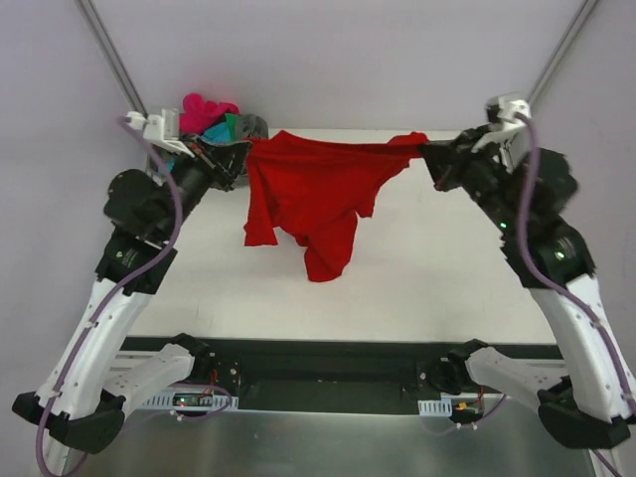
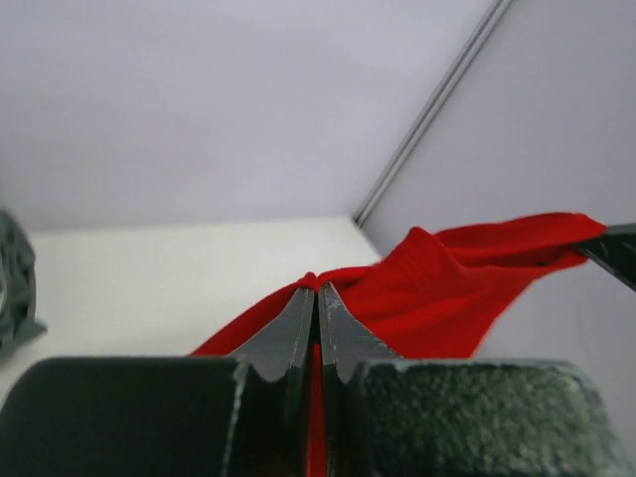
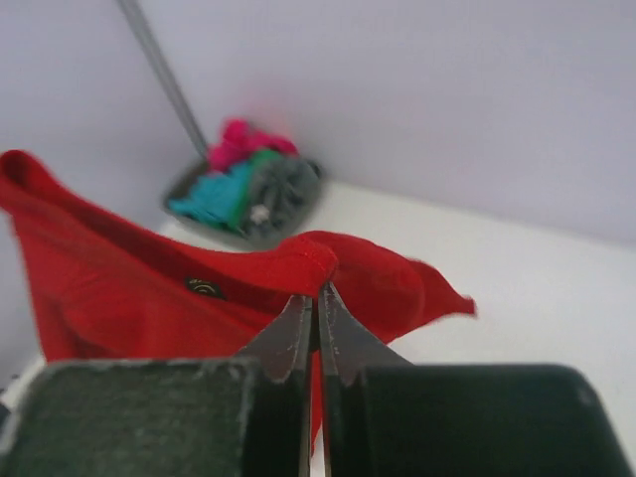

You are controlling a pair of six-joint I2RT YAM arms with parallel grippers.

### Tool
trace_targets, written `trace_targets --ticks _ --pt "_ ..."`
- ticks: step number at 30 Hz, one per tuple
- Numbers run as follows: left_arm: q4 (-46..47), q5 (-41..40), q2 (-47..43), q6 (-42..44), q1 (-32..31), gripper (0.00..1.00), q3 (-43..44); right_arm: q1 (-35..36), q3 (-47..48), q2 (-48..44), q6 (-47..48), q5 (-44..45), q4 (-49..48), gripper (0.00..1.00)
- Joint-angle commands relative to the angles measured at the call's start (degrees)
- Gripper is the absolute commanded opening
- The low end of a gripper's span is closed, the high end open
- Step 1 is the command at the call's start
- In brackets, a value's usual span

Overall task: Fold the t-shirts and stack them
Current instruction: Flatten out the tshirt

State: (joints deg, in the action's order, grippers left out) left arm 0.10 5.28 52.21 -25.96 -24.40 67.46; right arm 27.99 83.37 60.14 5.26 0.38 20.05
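Red t-shirt (image 1: 308, 194) hangs spread above the far edge of the surface (image 1: 437, 268). Left gripper (image 1: 241, 159) and right gripper (image 1: 427, 151) each clenched on a top corner, likely to open it flat for folding. Other t-shirts (image 1: 214, 114) heaped at far left corner.

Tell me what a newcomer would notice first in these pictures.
The bright red t-shirt hangs spread between the left gripper and the right gripper, both shut on its upper edge, over the far part of the white table. Beyond the left gripper, a grey tray holds pink, teal, green and grey t-shirts.
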Motion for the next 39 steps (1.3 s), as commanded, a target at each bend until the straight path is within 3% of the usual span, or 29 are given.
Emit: trace_targets --ticks 1,4,8,14,18,20,24,27,30,33,35,39 --pt "0.5 0.8 -1.1 4.9 -0.2 0.00 10.7 0.9 9.6 -5.6 1.6 -11.2 0.9 0.01" --pt "0.5 4.2 -0.1 5.8 -0.2 0.00 17.2 0.9 14.9 -6.1 0.7 -16.1 0.8 0.01" --pt "0.5 4.4 2.1 5.7 -0.2 0.00 23.1 0.9 19.0 -4.2 1.3 -16.2 1.6 0.01" --pt "0.1 -2.8 8.7 8.5 -0.2 0.00 23.9 0.9 19.5 0.8 3.6 -4.7 3.1 0.01" --pt "-3.2 -8.7 18.9 10.0 0.8 0.00 27.9 0.1 20.6 7.6 7.4 5.9 3.1 0.01" --pt "-5.9 -2.8 25.5 7.4 4.3 0.00 34.3 -1.8 23.1 12.1 7.8 7.3 3.0 0.01" --pt "-6.3 16.7 38.6 -4.3 13.7 0.00 50.4 -6.4 35.0 22.2 7.8 1.9 3.5 0.01" --pt "-6.4 20.3 44.5 -6.0 15.1 0.00 61.5 -7.2 45.2 26.9 7.4 0.1 4.5 0.01" --pt "-6.4 21.5 46.5 -5.9 15.1 0.00 67.3 -7.2 48.9 26.7 7.6 -3.1 4.6 0.01" --pt "-6.3 24.2 44.5 -7.6 15.0 0.00 63.3 -7.1 42.0 21.3 8.3 -3.1 2.6 0.01" --pt "-6.2 26.1 41.9 -7.4 14.7 0.00 57.2 -7.2 30.2 15.0 7.6 -2.3 0.1 0.01" --pt "-6.1 25.0 33.3 -2.9 14.4 0.00 35.4 -6.4 7.8 3.1 2.3 -2.2 -2.1 0.02"
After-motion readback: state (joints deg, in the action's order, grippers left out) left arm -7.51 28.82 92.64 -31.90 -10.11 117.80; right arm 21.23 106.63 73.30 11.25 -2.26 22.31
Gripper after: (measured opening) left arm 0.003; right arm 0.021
